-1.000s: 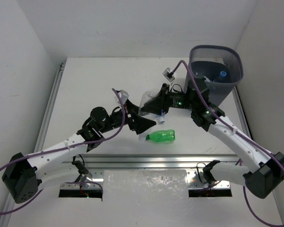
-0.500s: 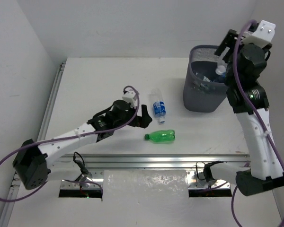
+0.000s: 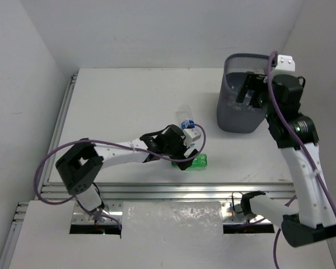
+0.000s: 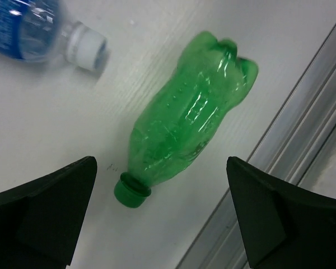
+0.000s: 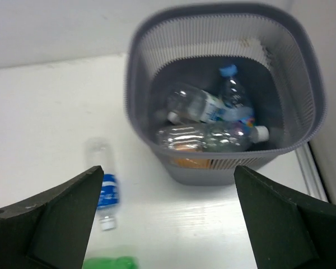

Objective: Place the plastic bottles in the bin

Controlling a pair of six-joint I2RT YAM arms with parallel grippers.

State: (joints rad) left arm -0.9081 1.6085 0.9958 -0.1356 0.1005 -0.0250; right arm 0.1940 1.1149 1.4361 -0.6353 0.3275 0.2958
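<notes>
I find my left claw (image 4: 162, 202) wide open, empty, now moved over the translucent green bottle (image 4: 185, 134); right claw (image 5: 168, 221) open, empty, facing the mesh bin (image 5: 224, 171).

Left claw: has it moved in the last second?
Yes. The left claw has come down to directly over the green bottle; the bottle itself has stayed put.

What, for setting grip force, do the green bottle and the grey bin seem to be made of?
The green bottle: likely thin translucent plastic, glossy; light passes through and highlights sit on its moulded dimples. The bin: dark grey fine mesh, matte, probably metal wire though plastic cannot be excluded; orange shows through its front wall.
</notes>
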